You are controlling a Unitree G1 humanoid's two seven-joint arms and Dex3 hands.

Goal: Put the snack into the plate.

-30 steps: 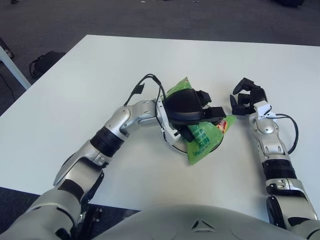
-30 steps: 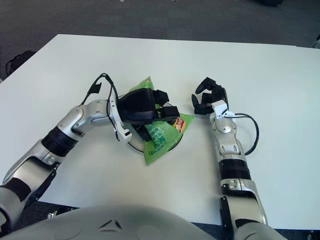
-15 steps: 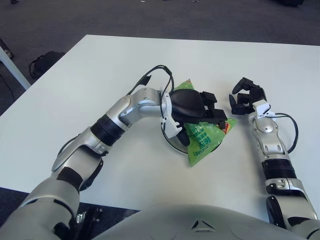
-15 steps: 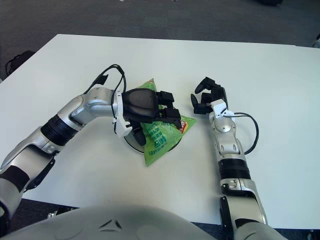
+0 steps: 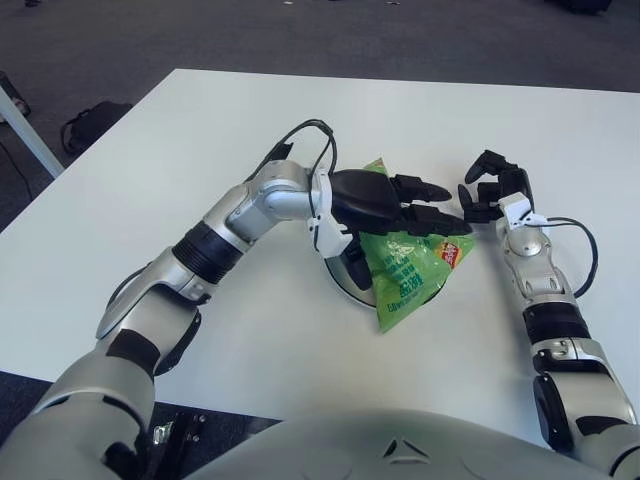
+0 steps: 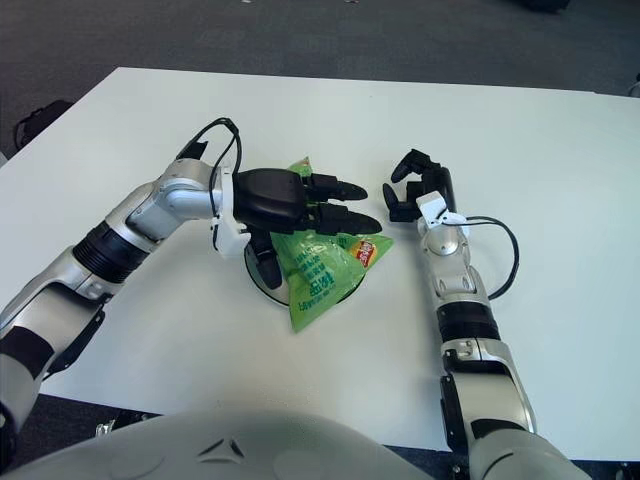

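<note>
Nearest the robot, the green snack (image 5: 408, 272) bag lies across the plate (image 5: 347, 281), its lower corner hanging over the near rim onto the white table (image 5: 150, 170). Only a sliver of the plate shows at the bag's left edge. Just above it, the left hand (image 5: 385, 202) sits over the bag's upper half, fingers (image 5: 432, 214) stretched out flat and spread toward the right, gripping nothing; one digit points down at the plate's left side. Whether the palm touches the bag, I can't tell. A black cable (image 5: 300, 140) loops off the wrist. Over on the right, just beside the bag's red-labelled corner, the right hand (image 5: 492, 190) shows above the table, fingers curled in loosely around nothing.
</note>
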